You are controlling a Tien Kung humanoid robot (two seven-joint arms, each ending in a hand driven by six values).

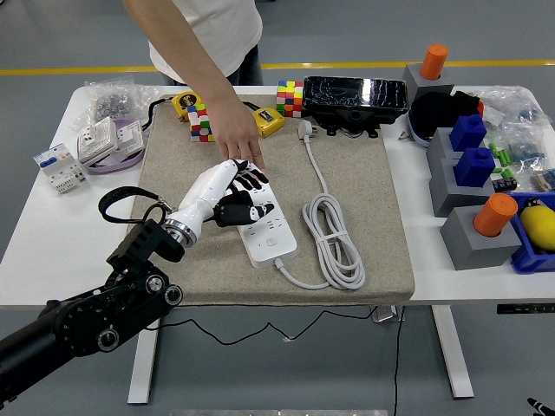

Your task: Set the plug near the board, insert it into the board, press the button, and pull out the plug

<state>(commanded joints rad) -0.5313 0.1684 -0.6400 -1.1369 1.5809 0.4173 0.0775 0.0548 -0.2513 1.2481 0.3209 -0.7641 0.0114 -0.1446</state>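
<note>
The white power strip (270, 232) lies on the beige mat (364, 199), running from far left to near right. My left hand (241, 198), with its white back and black digits, rests over the strip's far half and hides the sockets there. Any plug under it cannot be told apart from the dark hand. A person's hand (236, 137) reaches in from the far side and presses down on the strip's far end. The strip's own white plug (304, 129) lies at the mat's far edge. Its cable is coiled (336, 238) to the right of the strip.
Colour cubes (200, 121) (290, 97), a yellow tape measure (264, 120) and a black box (355, 94) line the mat's far edge. White electrical parts (59, 166) sit at the left. Grey and blue blocks with orange cylinders (486, 217) fill the right side.
</note>
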